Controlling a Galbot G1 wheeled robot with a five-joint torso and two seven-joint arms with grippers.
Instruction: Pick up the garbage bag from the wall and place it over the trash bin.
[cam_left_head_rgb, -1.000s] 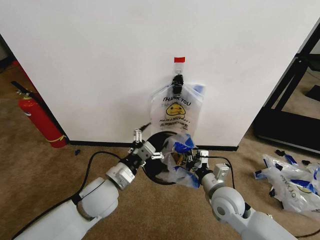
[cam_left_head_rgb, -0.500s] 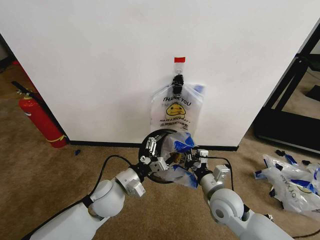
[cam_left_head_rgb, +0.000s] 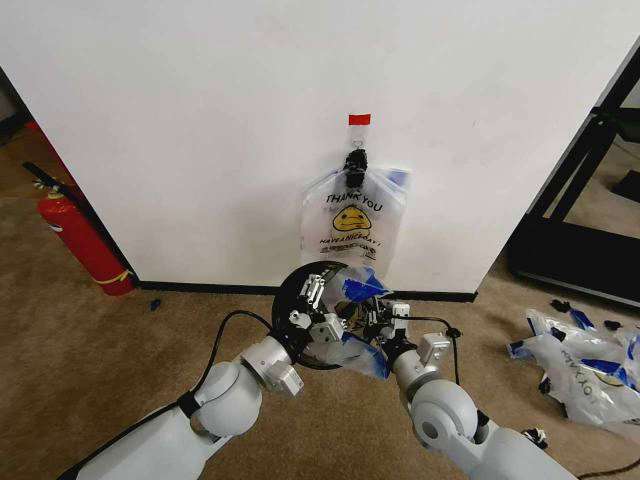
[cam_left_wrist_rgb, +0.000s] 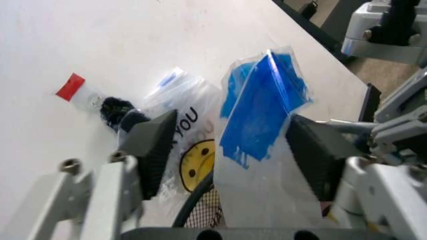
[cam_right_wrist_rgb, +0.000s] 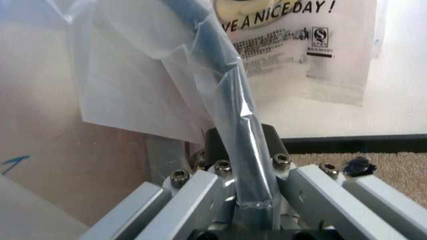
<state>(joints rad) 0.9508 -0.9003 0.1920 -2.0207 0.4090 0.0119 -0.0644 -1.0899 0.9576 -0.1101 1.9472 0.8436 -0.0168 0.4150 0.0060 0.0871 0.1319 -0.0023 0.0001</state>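
Head: I see bin (cam_left_head_rgb: 300, 345) on carpet by wall (cam_left_head_rgb: 200, 120), bag (cam_left_head_rgb: 358, 330) held over its right side. Another bag (cam_left_head_rgb: 352, 222) hangs from clip (cam_left_head_rgb: 355, 160) under red tape (cam_left_head_rgb: 359, 119). L tool (cam_left_head_rgb: 318, 303) over bin rim, R tool (cam_left_head_rgb: 377, 318) at bag.
L wrist: L tool wide, blue handle (cam_left_wrist_rgb: 257, 110) of bag between pads, not pinched.
R wrist: R tool (cam_right_wrist_rgb: 237, 170) clamped on bag film held above bin.

Left gripper (cam_left_head_rgb: 318, 300) jaws spread (facing right gripper (cam_left_head_rgb: 378, 318)), right's clamped
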